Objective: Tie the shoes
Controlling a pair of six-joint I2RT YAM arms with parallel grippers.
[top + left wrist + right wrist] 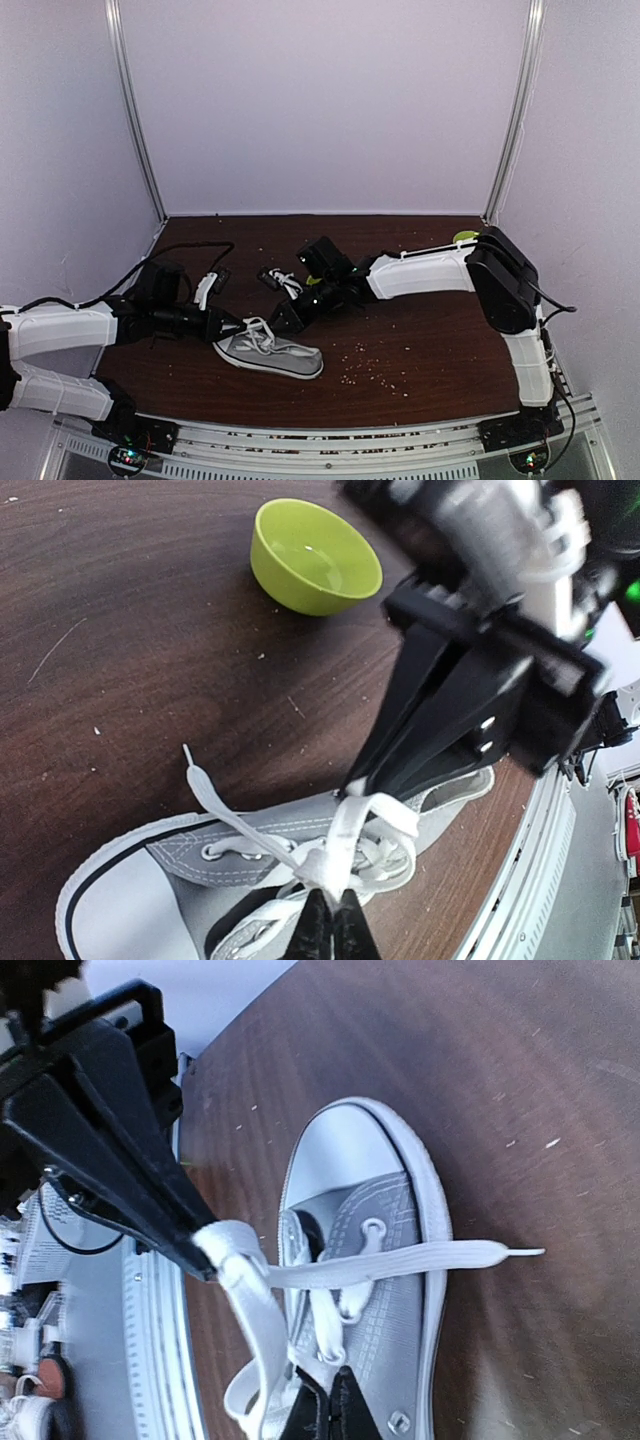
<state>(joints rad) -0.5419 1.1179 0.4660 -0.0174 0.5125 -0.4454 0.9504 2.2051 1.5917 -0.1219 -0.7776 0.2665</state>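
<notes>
Two arms, top view: both are reaching inward over the brown table [420, 330], and their tips are meeting just above the shoe.
Sneaker, top view: the grey sneaker [275, 355] is lying sole-down near the table's front edge, left of centre, with pale crumbs [372, 372] scattered to its right.
Grippers, top view: the left gripper [240, 326] and the right gripper [283, 316] are hanging close together over the white laces [258, 335]; this view is too small to show how their jaws are standing.
Left gripper, left wrist view: its fingers [345, 935] are pressing together on a bunch of laces [335, 855] over the tongue.
Right gripper, left wrist view: the black right gripper [352, 783] is coming down from above and pinching a lace loop at its tip.
Bowl, left wrist view: a green bowl [315, 555] is sitting upright well beyond the sneaker [150, 880].
Right gripper, right wrist view: its fingers [310, 1415] are closing tight on the laces beside the eyelets.
Left gripper, right wrist view: the left gripper [205, 1258] is clamping a folded lace loop [240, 1260].
Loose end, right wrist view: one lace end [480, 1253] is stretching across the sneaker [390, 1300] and out over its white rim.
</notes>
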